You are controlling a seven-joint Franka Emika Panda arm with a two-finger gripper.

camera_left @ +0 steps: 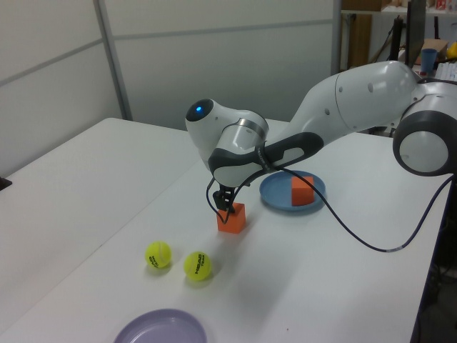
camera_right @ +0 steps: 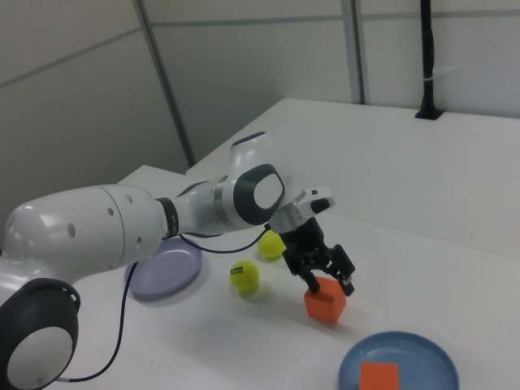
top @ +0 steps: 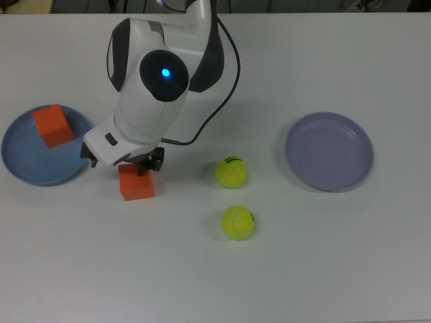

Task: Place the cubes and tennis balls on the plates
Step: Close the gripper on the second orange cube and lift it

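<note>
From the top view's left I read first the light blue plate [top: 27,165], close to that edge of the white bench [top: 350,269]. One orange cube [top: 53,125] sits on it, toward its far rim; in the right view that same cube [camera_right: 379,378] lies inside the blue plate [camera_right: 422,349] at the near edge.

Next comes my pincer [top: 122,163], hanging over the second orange cube [top: 137,182], which rests on the bare bench just beside the blue plate and clear of its rim. In the right view the pincer [camera_right: 327,277] has its two dark fingers [camera_right: 348,284] spread to about the cube's width, their tips level with the top of this cube [camera_right: 326,301]. I cannot tell whether they touch it. They grip nothing that I can see. The left view shows the pincer [camera_left: 227,208] at the cube's [camera_left: 231,219] upper edge.

Further right lie two tennis balls: one [top: 231,171] nearer the bench's middle, the other [top: 238,223] just beside it toward the top view's bottom edge, not touching.

Last is the lavender plate [top: 328,151], well apart from the balls, near the top view's right edge.

My count: two cubes, two balls, two plates.
</note>
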